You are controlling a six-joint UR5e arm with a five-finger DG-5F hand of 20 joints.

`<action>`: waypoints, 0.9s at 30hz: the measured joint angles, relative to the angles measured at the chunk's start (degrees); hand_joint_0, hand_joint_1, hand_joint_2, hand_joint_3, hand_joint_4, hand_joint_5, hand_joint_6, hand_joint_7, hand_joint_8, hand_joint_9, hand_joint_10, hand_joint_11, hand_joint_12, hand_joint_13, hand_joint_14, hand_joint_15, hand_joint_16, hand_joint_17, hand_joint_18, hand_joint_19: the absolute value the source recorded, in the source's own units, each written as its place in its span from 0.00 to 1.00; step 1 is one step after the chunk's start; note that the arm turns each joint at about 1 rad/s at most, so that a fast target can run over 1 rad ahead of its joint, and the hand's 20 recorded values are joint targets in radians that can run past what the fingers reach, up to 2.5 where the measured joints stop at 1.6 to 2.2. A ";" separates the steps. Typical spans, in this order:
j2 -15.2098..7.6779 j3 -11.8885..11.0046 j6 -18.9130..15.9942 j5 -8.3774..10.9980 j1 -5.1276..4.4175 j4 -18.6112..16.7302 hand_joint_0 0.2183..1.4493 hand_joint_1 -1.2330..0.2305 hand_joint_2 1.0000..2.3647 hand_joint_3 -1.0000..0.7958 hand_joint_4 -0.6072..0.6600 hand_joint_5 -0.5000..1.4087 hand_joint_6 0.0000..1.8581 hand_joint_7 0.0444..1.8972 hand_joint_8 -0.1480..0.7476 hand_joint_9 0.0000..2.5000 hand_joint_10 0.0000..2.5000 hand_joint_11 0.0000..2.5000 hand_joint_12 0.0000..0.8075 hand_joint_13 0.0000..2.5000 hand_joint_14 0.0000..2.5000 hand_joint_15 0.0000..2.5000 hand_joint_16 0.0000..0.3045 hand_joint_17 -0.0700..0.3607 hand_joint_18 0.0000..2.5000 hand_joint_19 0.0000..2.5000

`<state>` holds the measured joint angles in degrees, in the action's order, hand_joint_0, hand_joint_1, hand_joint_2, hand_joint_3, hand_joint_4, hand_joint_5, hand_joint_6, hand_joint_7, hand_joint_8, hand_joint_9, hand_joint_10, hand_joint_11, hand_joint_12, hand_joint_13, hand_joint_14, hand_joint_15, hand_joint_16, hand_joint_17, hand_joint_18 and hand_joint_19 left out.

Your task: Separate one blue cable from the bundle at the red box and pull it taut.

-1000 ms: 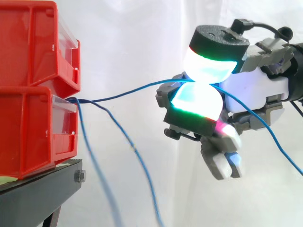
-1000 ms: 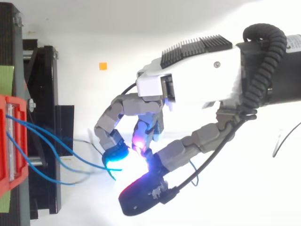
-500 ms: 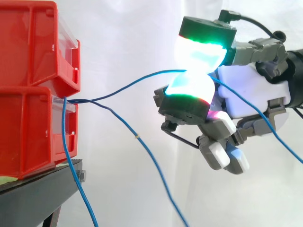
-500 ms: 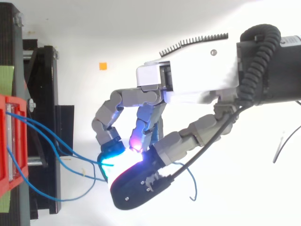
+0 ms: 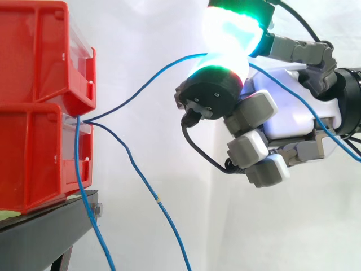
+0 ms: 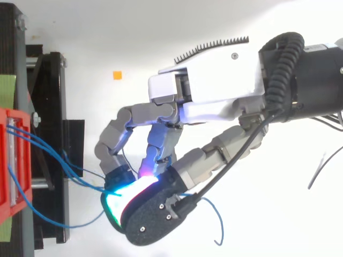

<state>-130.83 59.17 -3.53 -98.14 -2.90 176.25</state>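
the upper glowing pad (image 5: pixel 231 28) is cut by the top edge in the side view, and the contact point is lost in the glow – but the hand (image 5: pixel 287 116) pinches one blue cable (image 5: pixel 158 73) between two pads, other fingers curled below. this cable rises in a soft curve from the lower red bin (image 5: pixel 34 158) – two other cables (image 5: pixel 145 182) hang down there, past the black stand (image 5: pixel 45 231)
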 measured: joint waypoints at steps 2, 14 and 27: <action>0.00 0.61 -0.95 -0.30 0.05 -0.19 0.32 0.35 0.01 0.45 0.49 0.19 0.48 0.57 0.59 0.40 0.01 0.34 0.53 0.40 0.01 0.22 0.16 0.42 0.38 0.23; -0.03 2.33 -3.01 -1.11 0.34 -4.25 0.32 0.34 0.01 0.35 0.56 0.18 0.47 0.57 0.58 0.39 0.01 0.34 0.52 0.39 0.01 0.22 0.17 0.43 0.37 0.24; -0.07 2.98 -2.92 -2.18 1.45 -5.23 0.33 0.36 0.01 0.35 0.56 0.18 0.47 0.56 0.58 0.38 0.01 0.36 0.52 0.41 0.01 0.24 0.16 0.42 0.38 0.23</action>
<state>-130.90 62.16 -6.45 -100.32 -1.45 171.02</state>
